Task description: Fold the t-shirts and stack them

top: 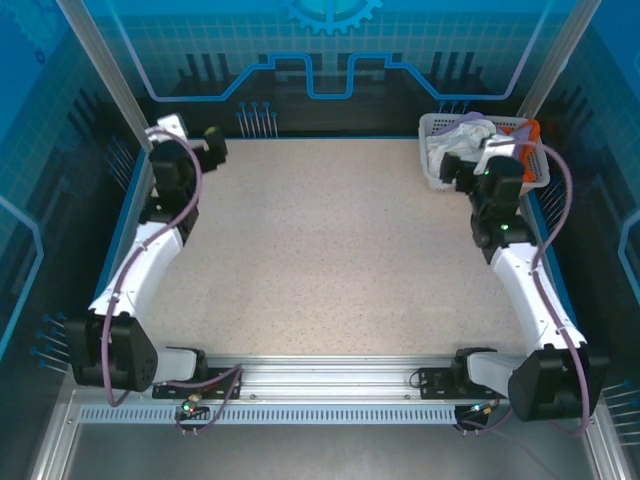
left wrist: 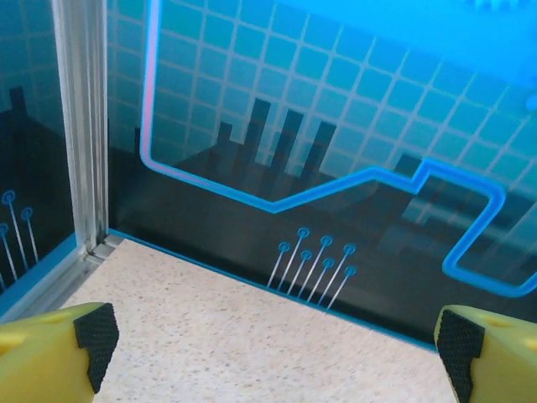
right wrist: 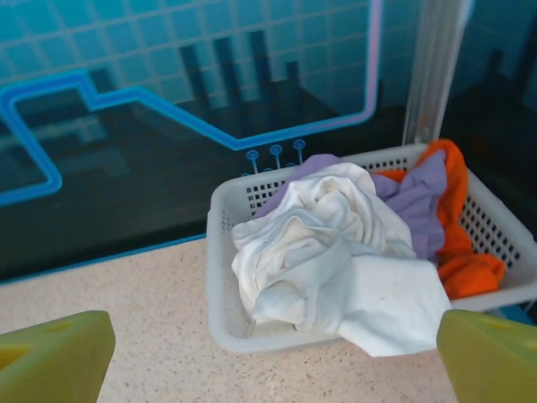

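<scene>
white t-shirt (right wrist: 336, 252) lies crumpled over the lavender t-shirt (right wrist: 411, 206) and orange t-shirt (right wrist: 461, 260) in the basket (right wrist: 220, 277). right gripper (right wrist: 277, 348), jaws wide apart, should pinch one top fold and lift clear of the rim; left gripper (left wrist: 277, 340) gapes too.

The left end effector (left wrist: 277, 348) holds its yellow fingers (left wrist: 50, 357) wide apart above the speckled counter (left wrist: 210, 315), facing a blue patterned wall (left wrist: 336, 101) and an aluminium corner post (left wrist: 84, 126).
</scene>
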Robot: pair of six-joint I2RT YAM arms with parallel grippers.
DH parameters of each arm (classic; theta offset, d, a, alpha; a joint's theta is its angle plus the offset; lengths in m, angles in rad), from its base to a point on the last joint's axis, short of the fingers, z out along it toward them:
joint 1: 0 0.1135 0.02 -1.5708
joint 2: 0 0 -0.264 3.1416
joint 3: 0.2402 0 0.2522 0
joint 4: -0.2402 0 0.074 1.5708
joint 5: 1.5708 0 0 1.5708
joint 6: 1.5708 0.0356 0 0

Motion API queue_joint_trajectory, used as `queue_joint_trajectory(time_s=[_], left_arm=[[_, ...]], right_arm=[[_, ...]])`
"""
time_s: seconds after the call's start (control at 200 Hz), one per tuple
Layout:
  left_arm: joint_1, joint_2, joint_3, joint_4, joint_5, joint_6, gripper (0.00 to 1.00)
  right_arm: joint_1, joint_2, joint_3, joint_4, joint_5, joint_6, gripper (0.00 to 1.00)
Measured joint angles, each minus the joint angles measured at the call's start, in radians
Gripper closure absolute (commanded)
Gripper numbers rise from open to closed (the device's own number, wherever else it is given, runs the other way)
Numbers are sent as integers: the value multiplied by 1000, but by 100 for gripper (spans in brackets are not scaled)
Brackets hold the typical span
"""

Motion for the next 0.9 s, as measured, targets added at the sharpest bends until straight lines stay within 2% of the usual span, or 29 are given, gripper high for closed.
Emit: queue_joint_trajectory(time_s=[0.075,0.145,0.245,0.315,0.5,0.59,0.64,0.715,0.77,0.825,0.9], left_arm=[[45,-18,-46,-13,53,-101,1],[72,-19,-107,-45,92,-190,1],[40,-18,-185,-105,122,-290,1],[-43,-18,-220,-147,130,-334,1],[-336,-12,-241,-206,151,-378,1],[-418,-13,-251,-229,151,-378,1],[-446,-14,-262,-235,151,-376,1],[-460,-30,-290,-245,151,-370,1],[-461,-58,-318,-260,138,-349,1],[-461,-94,-342,-269,115,-325,1],[-461,-152,-372,-273,80,-293,1]], right_arm=[[-77,95,114,-110,-56,95,0],[-109,269,327,-272,-66,166,0],[-109,561,670,-482,-62,228,1],[-103,730,852,-601,-50,256,4],[-97,1111,1323,-935,10,334,16],[-97,1255,1522,-1057,35,380,29],[-97,1297,1562,-1106,36,400,44],[-96,1306,1543,-1141,32,426,67],[-94,1291,1502,-1134,27,422,79],[-90,1260,1439,-1107,22,420,88],[-79,1206,1368,-1064,13,411,95]])
